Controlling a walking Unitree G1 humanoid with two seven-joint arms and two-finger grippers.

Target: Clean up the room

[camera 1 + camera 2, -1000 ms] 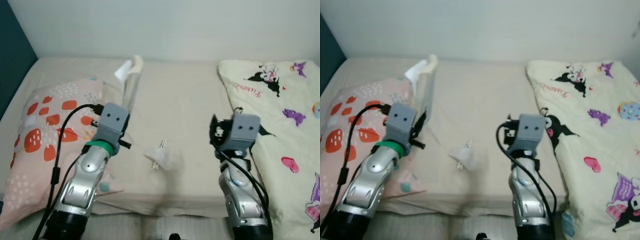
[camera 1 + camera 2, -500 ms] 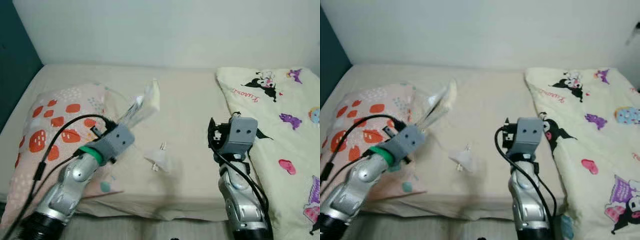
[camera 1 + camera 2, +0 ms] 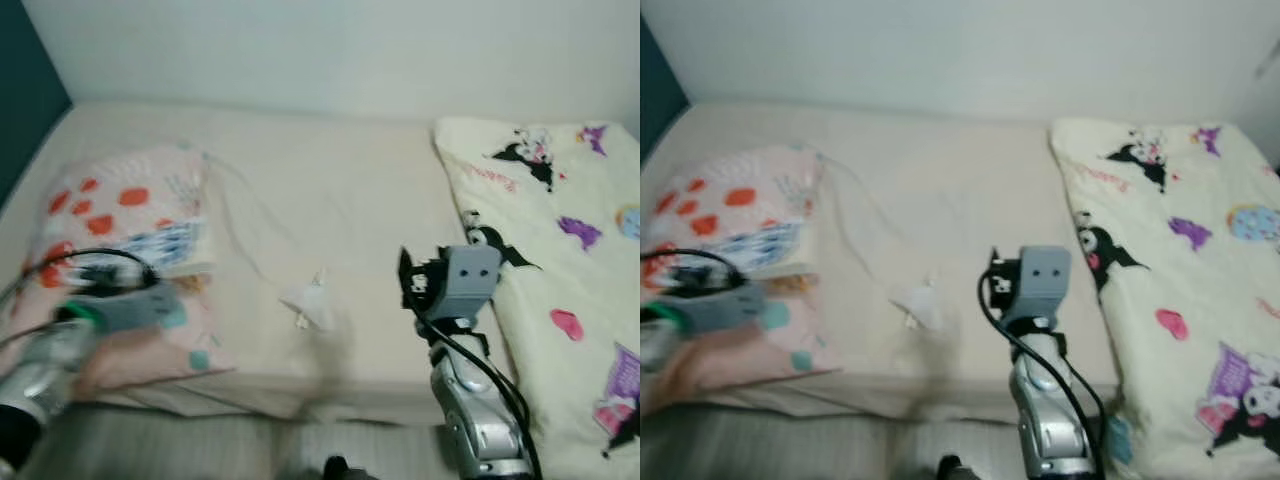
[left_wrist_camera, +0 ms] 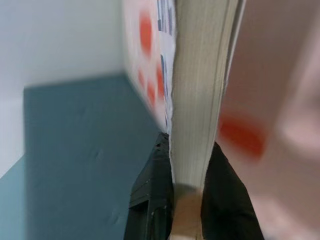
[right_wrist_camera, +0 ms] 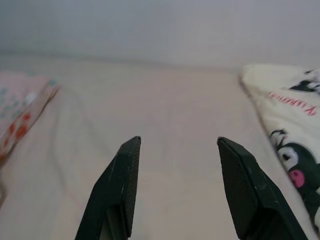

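In left tool [image 4: 187, 200], book [image 4: 200, 90].

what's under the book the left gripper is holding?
The pink pillow lies under the book, which the left gripper clamps by its edge. The pillow patch directly beneath is covered, so anything there is hidden.

I am looking at a bedroom in a home: a bed [image 3: 330, 200] with a spotted pillow [image 3: 110, 210] and a cartoon blanket [image 3: 560, 240].
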